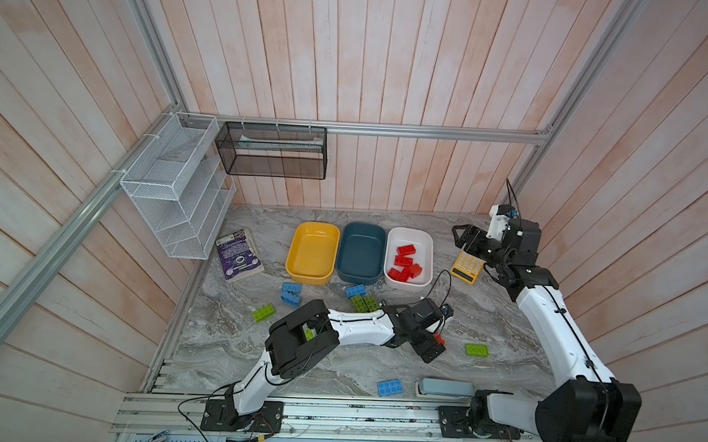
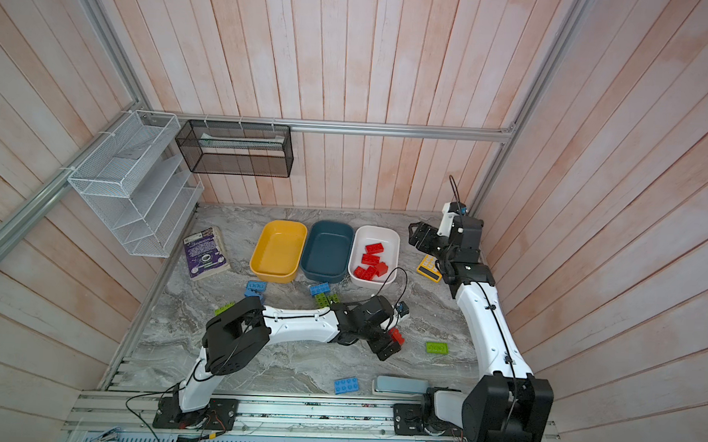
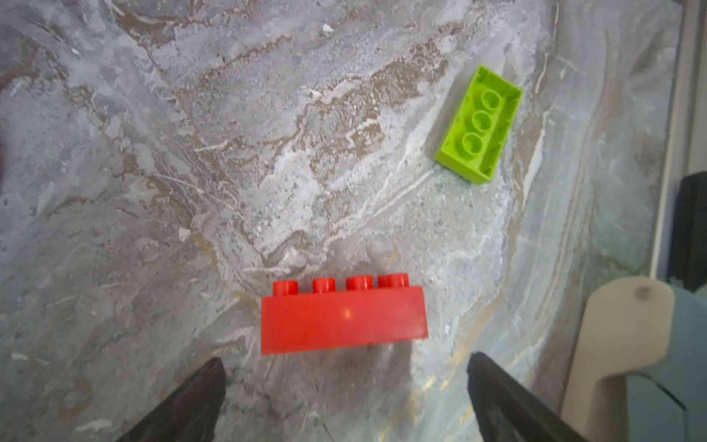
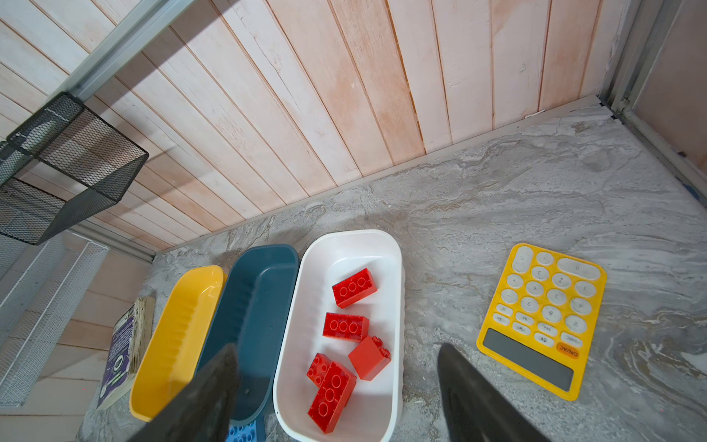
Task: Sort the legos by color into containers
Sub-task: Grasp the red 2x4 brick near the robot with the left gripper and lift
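Stapler (image 1: 445, 388), pale blue, lies along the near edge of the marbled table (image 1: 336, 366), with a blue lego (image 1: 389, 387) studs-up just to its left. Farther in, the left gripper (image 3: 344, 367) reaches to the right of centre, low over the table, its fingers spread wide and gripping nothing. A red lego (image 3: 344, 317) lies on its side just past the fingertips, not between them. To its right and apart from it, a lime green lego (image 1: 477, 350) lies hollow side up. Over on the left, a second green lego (image 1: 264, 312) sits studs-up near the left arm's elbow. Beyond the arm, a pair of green legos (image 1: 364, 303) lies side by side with another blue lego (image 1: 355, 290) just behind, and a pair of blue legos (image 1: 291, 292) lies together farther left. Behind these, three tubs stand in a close row. The yellow tub (image 1: 313, 253) on the left and the dark teal tub (image 1: 361, 253) in the middle show bare floors. The white tub (image 1: 420, 238) on the right holds several red legos (image 1: 404, 262). A purple book (image 1: 239, 255) lies left of the yellow tub, and a yellow calculator (image 1: 467, 267) lies right of the white one. The right gripper (image 4: 336, 348) hangs raised at the far right, beside the white tub, fingers well apart with nothing between them. On the far left walls hang a white mesh rack (image 1: 174, 196) and a black mesh rack (image 1: 273, 151).
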Robot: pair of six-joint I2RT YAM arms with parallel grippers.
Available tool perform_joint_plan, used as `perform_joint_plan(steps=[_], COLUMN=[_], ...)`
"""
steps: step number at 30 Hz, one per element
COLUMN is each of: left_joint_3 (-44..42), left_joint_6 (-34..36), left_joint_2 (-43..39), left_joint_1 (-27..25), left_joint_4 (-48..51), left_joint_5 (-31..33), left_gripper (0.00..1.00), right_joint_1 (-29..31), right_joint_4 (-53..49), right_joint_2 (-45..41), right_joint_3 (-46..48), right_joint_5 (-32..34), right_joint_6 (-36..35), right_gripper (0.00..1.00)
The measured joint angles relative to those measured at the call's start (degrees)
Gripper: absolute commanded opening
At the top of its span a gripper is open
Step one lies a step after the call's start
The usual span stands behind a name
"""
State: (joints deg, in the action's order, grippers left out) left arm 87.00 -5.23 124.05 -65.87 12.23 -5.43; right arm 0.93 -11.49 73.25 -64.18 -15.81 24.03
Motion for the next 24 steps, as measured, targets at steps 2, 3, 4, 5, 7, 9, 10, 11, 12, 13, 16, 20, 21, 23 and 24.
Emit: perform_joint_plan(steps=[2,3,4,5,7,9,10,11,12,13,16,20,21,23,24], left_joint_3=[1.0,1.1,1.2,1.5,2.3,3.3,3.7,3.9,3.9,3.9,3.9,3.7,3.1,1.0,-0.1], left_joint_6=[0.3,0.4,0.5,0.6,0.9,1.0,1.0,0.9,1.0,1.0,1.0,1.1,1.1,1.1,0.8], left_joint_2=[1.4,1.7,2.2,2.7,3.7,4.3,4.7,5.0,5.1,5.1,5.1,4.9,4.4,2.8,1.5], left_joint_1=[0.0,0.0,0.1,0.1,0.1,0.1,0.1,0.1,0.1,0.1,0.2,0.5,0.7,1.3,1.7], left_joint_4=[-0.9,-1.2,-1.2,-1.2,-1.6,-1.8,-2.0,-2.3,-2.6,-2.6,-2.9,-3.3,-3.5,-3.7,-3.7], left_joint_5=[-0.1,-0.1,-0.1,-0.1,0.0,-0.1,-0.1,0.1,0.2,0.1,0.1,0.0,0.0,0.0,-0.1], left_gripper=[1.00,0.99,0.99,0.98,0.95,0.89,0.85,0.81,0.77,0.72,0.63,0.59,0.59,0.58,0.58], right_joint_1=[0.0,0.0,0.0,0.0,0.0,0.0,0.0,0.0,0.0,0.0,0.0,0.0,0.0,0.0,0.0], right_joint_4=[0.1,0.1,0.1,0.1,0.2,0.2,0.2,0.3,0.3,0.7,1.3,1.6,1.6,1.7,2.1], right_joint_2=[-0.1,-0.1,-0.1,-0.2,-0.3,-0.4,-0.5,-0.6,-0.7,-0.8,-1.3,-1.6,-1.7,-2.4,-2.9], right_joint_3=[0.6,0.7,0.9,1.1,1.6,1.7,1.7,1.7,1.7,1.9,2.9,4.3,4.7,5.7,6.5], right_joint_5=[-0.2,-0.4,-0.4,-0.4,-0.4,-0.5,-0.6,-0.7,-0.8,-0.9,-1.6,-1.7,-1.7,-1.7,-1.7], right_joint_6=[0.0,0.0,0.0,0.0,0.0,0.0,0.0,0.0,0.0,0.1,0.4,0.4,0.4,0.4,0.5], right_gripper=[0.82,0.82,0.82,0.82,0.82,0.82,0.82,0.81,0.81,0.81,0.81,0.81,0.81,0.80,0.80])
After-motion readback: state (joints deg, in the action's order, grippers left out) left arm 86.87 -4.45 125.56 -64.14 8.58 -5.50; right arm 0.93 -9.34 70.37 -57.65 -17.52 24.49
